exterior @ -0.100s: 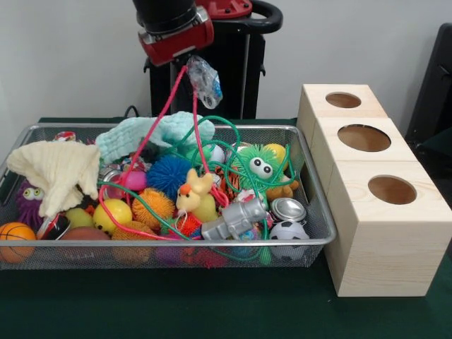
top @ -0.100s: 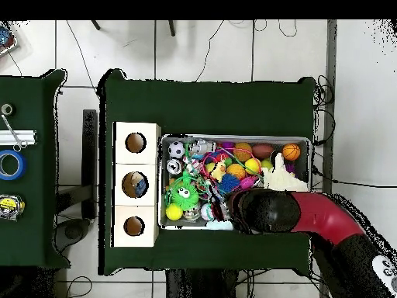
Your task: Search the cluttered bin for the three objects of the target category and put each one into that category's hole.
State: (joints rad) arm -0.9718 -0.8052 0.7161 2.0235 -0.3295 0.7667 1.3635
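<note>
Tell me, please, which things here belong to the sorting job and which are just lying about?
Job in hand:
wire bin of toys
wooden box with three holes
clear packet and pink cord, lifted above the bin

Lying about, on the side table:
blue tape roll
yellow tape measure

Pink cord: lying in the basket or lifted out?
Partly lifted. The pink cord runs taut from the pile up to the arm, beside a clear wrapped item hanging above the basket.
</note>
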